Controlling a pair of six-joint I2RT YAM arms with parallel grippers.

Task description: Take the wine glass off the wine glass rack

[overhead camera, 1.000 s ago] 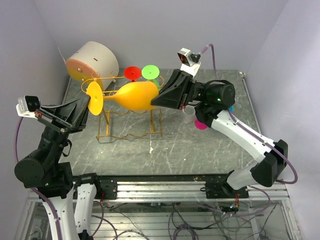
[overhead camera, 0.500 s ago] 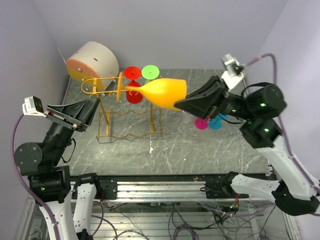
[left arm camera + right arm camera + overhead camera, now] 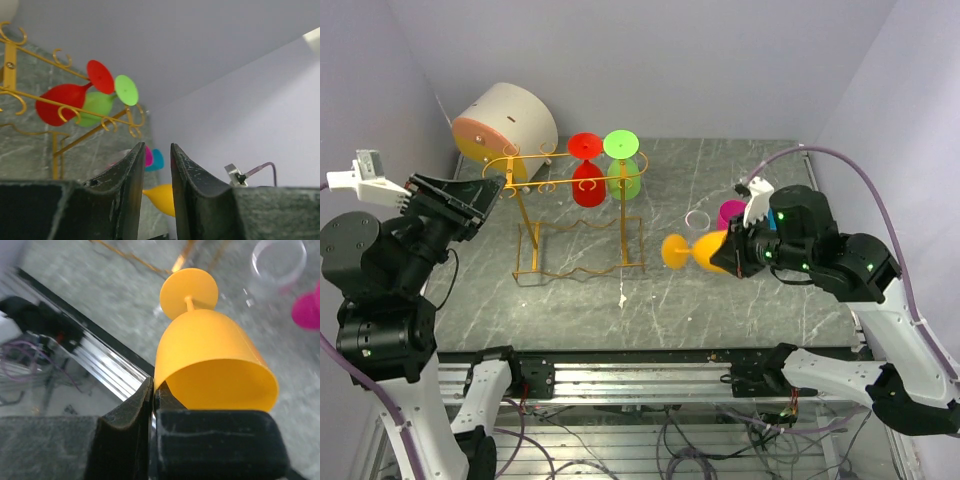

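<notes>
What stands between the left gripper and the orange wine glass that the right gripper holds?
In the top view, the wine glass rack stands between the left gripper and the orange wine glass. Past the rack there is only bare table.

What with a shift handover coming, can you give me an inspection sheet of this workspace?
Surface: grey marbled table top, one small white scrap.
Job's things: orange wine glass off the gold wire rack, carried above the table; red glass and green glass hang on the rack.
Clutter: white-and-orange drum, clear glass, pink glass, blue glass.
Grippers: right gripper fingers pinch the orange glass's rim; left gripper fingers slightly apart, empty.
Cables: purple cable to each wrist camera; loose wiring under the frame.
Surroundings: plain lavender walls.
</notes>
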